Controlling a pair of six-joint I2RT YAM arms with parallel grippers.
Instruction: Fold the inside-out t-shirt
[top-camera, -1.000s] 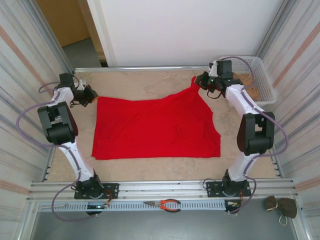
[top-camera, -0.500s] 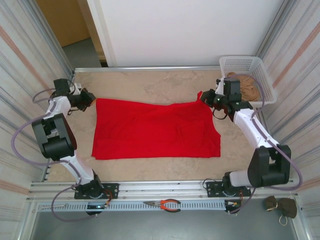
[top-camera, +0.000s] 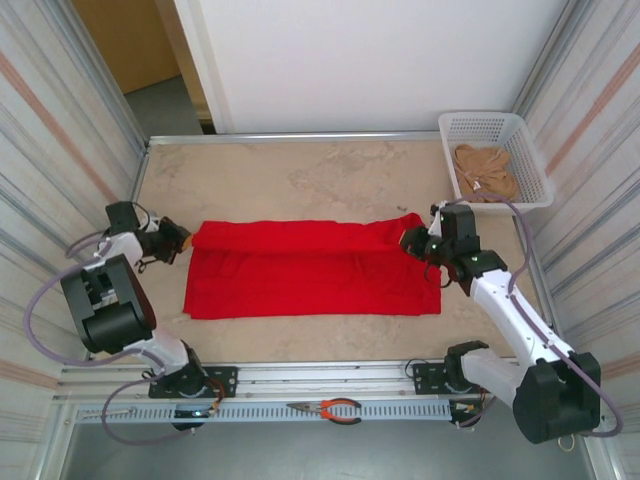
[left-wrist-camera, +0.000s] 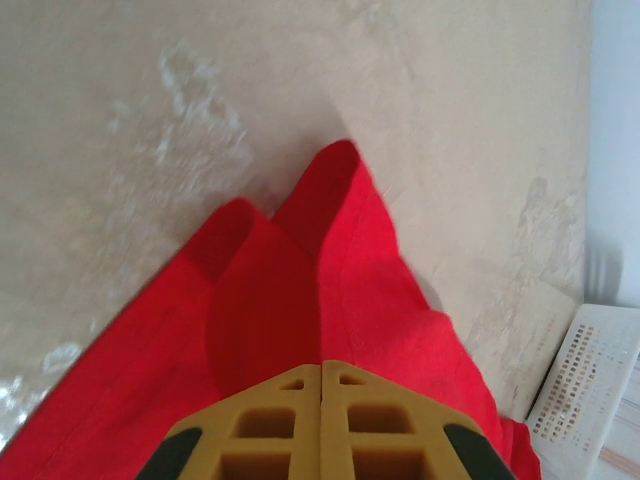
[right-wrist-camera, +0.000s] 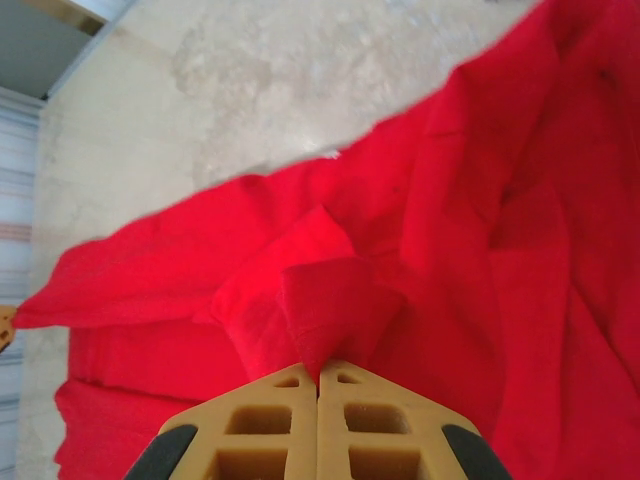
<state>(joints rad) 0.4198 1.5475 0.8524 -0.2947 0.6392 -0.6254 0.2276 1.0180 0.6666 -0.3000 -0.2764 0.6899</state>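
Clamping opposite ends of the t-shirt, left hand and right hand, both raised.

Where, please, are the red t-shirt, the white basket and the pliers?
red t-shirt (top-camera: 310, 275), top external view, middle of the cloth.
white basket (top-camera: 480, 128), top external view, its far wall.
pliers (top-camera: 320, 407), top external view, near the pivot.
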